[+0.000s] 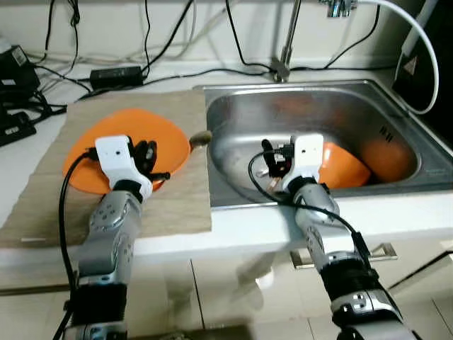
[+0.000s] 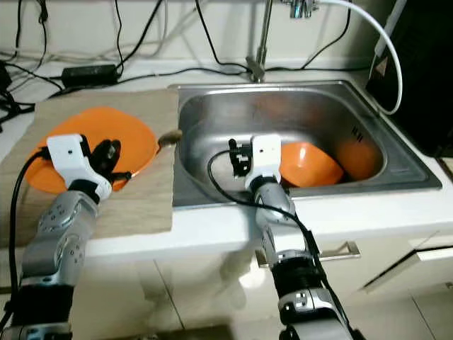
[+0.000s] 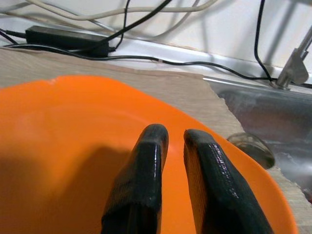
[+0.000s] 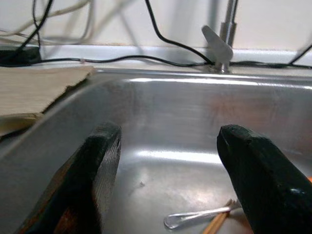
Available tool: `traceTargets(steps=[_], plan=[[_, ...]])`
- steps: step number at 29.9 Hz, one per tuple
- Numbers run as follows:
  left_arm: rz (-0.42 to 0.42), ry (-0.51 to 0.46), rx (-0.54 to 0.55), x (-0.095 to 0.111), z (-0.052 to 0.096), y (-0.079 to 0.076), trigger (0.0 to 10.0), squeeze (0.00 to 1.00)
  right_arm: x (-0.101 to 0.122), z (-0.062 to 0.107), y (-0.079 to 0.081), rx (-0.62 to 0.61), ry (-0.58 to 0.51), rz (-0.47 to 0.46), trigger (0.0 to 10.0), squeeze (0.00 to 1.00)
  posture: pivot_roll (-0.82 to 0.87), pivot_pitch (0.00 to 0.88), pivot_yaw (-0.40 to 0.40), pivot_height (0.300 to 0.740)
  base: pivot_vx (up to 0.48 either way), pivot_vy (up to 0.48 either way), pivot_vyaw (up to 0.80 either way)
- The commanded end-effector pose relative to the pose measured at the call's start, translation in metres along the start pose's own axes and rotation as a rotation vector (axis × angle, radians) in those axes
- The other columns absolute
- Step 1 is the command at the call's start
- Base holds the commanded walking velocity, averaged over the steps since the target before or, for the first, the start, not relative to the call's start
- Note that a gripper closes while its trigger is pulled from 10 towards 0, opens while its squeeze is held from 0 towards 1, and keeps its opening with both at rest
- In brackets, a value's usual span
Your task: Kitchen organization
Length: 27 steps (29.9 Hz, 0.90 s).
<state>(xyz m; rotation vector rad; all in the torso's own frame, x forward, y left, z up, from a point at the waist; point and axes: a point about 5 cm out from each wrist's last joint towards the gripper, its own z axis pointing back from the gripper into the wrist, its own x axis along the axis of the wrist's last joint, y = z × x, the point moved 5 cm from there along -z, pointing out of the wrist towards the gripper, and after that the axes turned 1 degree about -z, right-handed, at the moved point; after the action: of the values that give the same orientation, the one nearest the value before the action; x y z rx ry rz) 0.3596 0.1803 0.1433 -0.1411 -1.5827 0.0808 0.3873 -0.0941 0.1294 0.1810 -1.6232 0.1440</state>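
Observation:
An orange plate lies on a tan mat left of the steel sink. My left gripper hovers low over the plate's near right part, fingers almost together with nothing between them. My right gripper is above the sink near its front wall, open and empty. An orange bowl rests tilted on the sink floor just right of that gripper. On the sink bottom ahead of the right fingers lie a metal spoon and chopstick tips.
A small brownish rounded object sits at the mat's edge by the sink rim. The faucet stands behind the sink, with a white hose at the right. A power adapter and cables lie along the back wall.

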Motion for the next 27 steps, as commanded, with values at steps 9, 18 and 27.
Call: traceTargets(steps=[9,18,27], plan=[[0.003,0.037,-0.030,-0.008,0.000,-0.009,10.0,0.00,0.008,-0.002,0.004,0.007,-0.026,0.010,10.0,0.00,-0.03,0.000,0.030,0.740,0.000,0.000,0.00],[-0.007,0.017,-0.043,-0.002,-0.003,-0.012,10.0,0.00,0.011,-0.002,0.003,0.003,-0.040,0.010,10.0,0.00,-0.03,0.000,0.033,0.740,0.000,0.000,0.00],[-0.006,0.007,-0.045,0.001,-0.005,-0.015,10.0,0.00,0.013,-0.003,0.001,0.000,-0.046,0.017,10.0,0.00,-0.03,0.000,0.031,0.740,0.000,0.000,0.00]])
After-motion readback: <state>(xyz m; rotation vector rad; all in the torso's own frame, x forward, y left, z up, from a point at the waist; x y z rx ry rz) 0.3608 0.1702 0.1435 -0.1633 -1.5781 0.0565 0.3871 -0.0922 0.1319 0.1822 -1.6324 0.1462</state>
